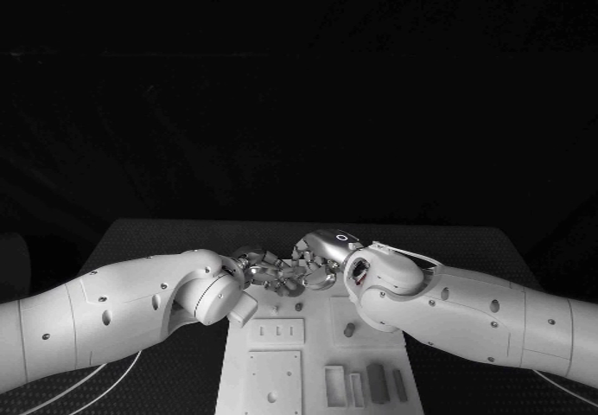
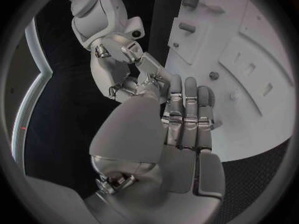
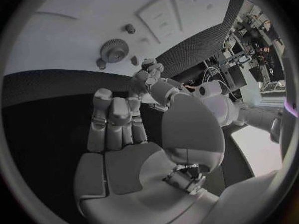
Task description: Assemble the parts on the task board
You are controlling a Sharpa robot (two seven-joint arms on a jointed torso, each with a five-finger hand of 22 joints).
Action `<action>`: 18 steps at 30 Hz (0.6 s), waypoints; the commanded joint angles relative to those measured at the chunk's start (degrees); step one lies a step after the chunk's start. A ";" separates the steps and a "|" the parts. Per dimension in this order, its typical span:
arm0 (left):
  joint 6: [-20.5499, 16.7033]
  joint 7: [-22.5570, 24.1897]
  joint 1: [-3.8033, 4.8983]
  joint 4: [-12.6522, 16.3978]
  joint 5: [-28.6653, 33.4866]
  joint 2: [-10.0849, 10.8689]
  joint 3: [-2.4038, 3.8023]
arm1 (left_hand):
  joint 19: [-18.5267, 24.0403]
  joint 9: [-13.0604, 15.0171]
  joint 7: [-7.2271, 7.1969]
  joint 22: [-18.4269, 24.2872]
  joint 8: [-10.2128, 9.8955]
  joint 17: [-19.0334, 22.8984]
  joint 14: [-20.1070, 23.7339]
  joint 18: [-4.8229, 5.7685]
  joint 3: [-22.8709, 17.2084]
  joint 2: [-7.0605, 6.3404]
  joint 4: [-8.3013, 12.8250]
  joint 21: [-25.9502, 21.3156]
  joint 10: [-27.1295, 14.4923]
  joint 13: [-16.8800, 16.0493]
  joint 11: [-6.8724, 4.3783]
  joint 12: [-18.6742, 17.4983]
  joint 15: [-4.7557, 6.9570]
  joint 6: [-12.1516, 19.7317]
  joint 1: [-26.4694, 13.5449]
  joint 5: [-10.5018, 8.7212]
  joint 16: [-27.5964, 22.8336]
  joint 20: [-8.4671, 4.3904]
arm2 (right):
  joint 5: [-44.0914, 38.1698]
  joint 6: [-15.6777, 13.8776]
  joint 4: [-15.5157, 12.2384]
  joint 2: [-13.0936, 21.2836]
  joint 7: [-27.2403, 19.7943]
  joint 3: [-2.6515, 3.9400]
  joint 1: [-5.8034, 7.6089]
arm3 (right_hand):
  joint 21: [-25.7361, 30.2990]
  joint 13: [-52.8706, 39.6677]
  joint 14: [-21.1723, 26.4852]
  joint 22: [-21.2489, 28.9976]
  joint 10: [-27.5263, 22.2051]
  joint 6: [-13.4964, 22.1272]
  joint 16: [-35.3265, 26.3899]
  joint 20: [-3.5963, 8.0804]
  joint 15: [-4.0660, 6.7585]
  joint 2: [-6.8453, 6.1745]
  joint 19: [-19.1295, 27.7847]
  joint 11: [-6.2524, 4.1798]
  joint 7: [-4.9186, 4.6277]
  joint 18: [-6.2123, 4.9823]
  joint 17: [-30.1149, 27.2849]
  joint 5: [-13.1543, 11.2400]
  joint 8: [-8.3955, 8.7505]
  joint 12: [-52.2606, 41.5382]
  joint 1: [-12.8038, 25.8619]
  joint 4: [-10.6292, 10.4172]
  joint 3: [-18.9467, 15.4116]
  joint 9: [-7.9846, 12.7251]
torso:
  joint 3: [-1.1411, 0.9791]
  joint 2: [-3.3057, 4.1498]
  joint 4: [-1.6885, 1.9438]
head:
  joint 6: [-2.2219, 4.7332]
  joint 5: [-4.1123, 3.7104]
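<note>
Black table (image 1: 149,238), white task board (image 1: 281,363) at middle. Left hand (image 1: 256,266) and right hand (image 1: 321,252) met above board's far end, fingertips touching; grip impossible to tell. Gear part (image 3: 114,50) lay on board.

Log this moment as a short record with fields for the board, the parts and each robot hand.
board: white task board on the black table
parts: gear lying flat on the board; long blocks at the near right
left robot hand: over the board's far end, fingers bent, holds nothing
right robot hand: close beside the left, fingers bent, holds nothing
</note>
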State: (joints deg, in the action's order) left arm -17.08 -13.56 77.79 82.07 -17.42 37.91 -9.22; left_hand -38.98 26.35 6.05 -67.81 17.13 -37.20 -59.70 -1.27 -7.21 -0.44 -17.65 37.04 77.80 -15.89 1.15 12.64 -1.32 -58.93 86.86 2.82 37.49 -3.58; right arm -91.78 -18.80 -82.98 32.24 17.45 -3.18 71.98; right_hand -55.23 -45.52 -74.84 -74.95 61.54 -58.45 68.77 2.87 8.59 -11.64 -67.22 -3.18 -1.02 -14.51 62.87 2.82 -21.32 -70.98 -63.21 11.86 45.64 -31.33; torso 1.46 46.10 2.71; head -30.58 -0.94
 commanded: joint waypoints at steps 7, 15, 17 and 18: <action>1.05 0.19 0.12 -0.18 0.23 0.39 0.13 | 0.62 1.46 -0.73 0.21 0.81 -0.44 -0.28 1.19 -2.87 1.28 1.14 0.76 1.24 -0.97 -0.53 1.20 0.40 -1.68 -1.15 1.46 1.67 -0.96 | -0.51 1.04 -0.03 0.18 -0.61 -0.09 -0.31 | -0.35 -0.08 -0.46 -0.60 0.38 -5.99 0.18 0.15 0.13 0.42 -0.45 0.15 -2.15 -0.49 0.05 -0.04 -0.15 0.30 0.04 0.07 0.28 -2.44 | -0.02 0.00 -0.04 | -0.12 0.02; 1.61 -0.10 0.11 -0.36 0.23 0.26 0.13 | 0.55 2.89 -1.27 0.17 1.64 -1.32 -0.42 1.27 -3.67 1.71 1.42 2.00 1.20 -3.53 -1.24 4.23 1.10 -2.65 -3.22 4.74 4.14 -1.65 | -0.46 1.05 0.02 0.17 -0.63 -0.09 -0.43 | -0.34 -0.08 -0.46 -0.60 0.38 -5.99 0.18 0.14 0.13 0.39 -0.45 0.15 -2.15 -0.49 0.05 -0.04 -0.14 0.31 0.07 0.07 0.34 -2.46 | -0.01 0.00 -0.03 | -0.18 0.00; 1.72 -0.12 0.11 -0.35 0.23 0.24 0.13 | 0.58 3.05 -1.31 0.15 1.68 -1.36 -0.38 1.27 -3.74 1.75 1.43 2.15 1.05 -3.83 -1.28 4.53 1.15 -2.66 -3.33 4.77 4.35 -1.70 | -0.44 1.03 0.02 0.17 -0.63 -0.09 -0.44 | -0.34 -0.08 -0.46 -0.60 0.39 -5.99 0.17 0.14 0.13 0.39 -0.45 0.15 -2.15 -0.49 0.05 -0.04 -0.13 0.32 0.08 0.07 0.35 -2.47 | -0.02 -0.01 -0.05 | -0.22 0.01; 1.81 -0.15 0.11 -0.35 0.18 0.23 0.13 | 0.63 3.15 -1.32 0.14 1.69 -1.38 -0.34 1.27 -3.78 1.75 1.45 2.23 0.95 -4.01 -1.30 4.72 1.17 -2.66 -3.38 4.79 4.47 -1.72 | -0.43 1.02 0.02 0.17 -0.61 -0.09 -0.44 | -0.34 -0.08 -0.46 -0.59 0.39 -5.99 0.17 0.14 0.13 0.39 -0.46 0.15 -2.15 -0.49 0.05 -0.04 -0.13 0.32 0.08 0.07 0.36 -2.47 | -0.02 -0.01 -0.05 | -0.22 0.01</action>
State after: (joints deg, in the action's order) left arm -15.63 -13.86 77.80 81.89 -17.28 38.17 -9.20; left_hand -38.78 24.40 6.44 -67.63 18.17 -38.53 -60.09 -0.42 -10.59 1.34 -16.16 39.03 78.94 -19.86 -0.01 17.09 -0.51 -59.54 83.82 7.29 41.77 -3.79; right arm -91.80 -18.76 -82.77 32.43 17.39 -3.22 71.66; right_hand -55.22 -45.52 -74.84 -74.94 61.54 -58.45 68.77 3.01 8.58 -11.69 -67.37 -3.17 -1.02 -14.16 62.85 2.82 -21.06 -70.98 -63.16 11.86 45.64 -31.24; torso 1.44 46.10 2.66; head -30.77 -0.94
